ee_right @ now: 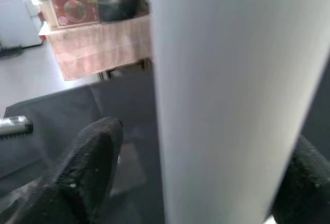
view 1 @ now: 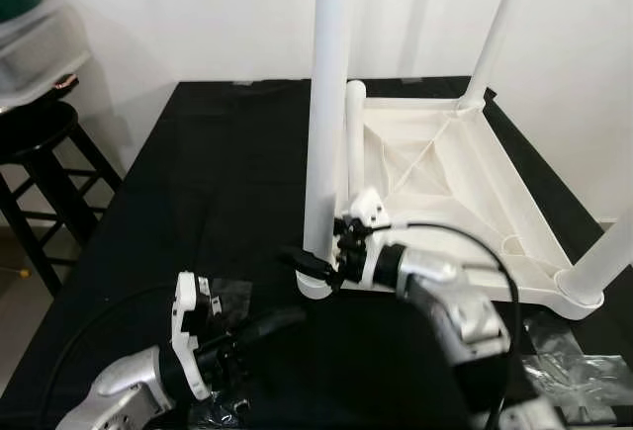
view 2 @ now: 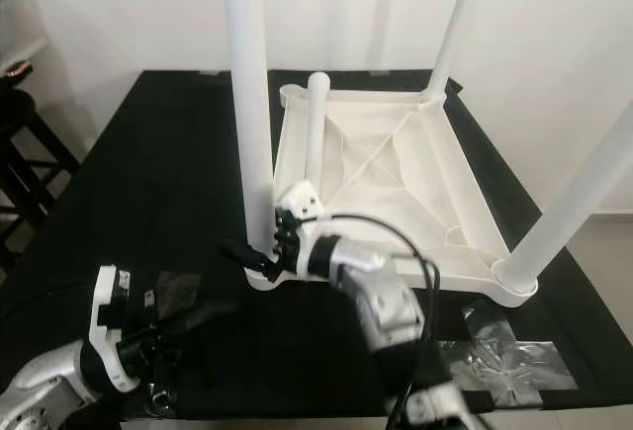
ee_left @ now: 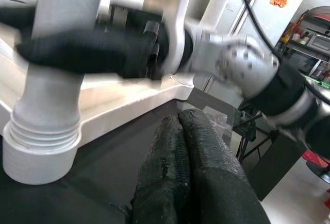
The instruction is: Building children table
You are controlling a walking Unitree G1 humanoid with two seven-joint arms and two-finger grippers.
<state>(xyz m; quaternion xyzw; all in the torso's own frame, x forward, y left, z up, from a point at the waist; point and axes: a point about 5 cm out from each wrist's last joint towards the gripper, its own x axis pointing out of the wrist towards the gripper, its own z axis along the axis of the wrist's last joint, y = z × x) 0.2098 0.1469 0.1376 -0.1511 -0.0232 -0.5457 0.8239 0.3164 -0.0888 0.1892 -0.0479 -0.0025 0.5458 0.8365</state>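
A white children's table lies upside down on a black-covered worktop. Three white legs stand up from its corners: near left, far and near right. One more white leg lies loose inside the tabletop. My right gripper is open at the base of the near left leg, one black finger on each side of it. My left gripper is shut and empty, low over the worktop just in front of that leg's threaded socket.
A black wooden stool stands left of the worktop, with a clear container above it. Crumpled clear plastic wrap lies at the near right corner and by my left arm. A white wall runs behind.
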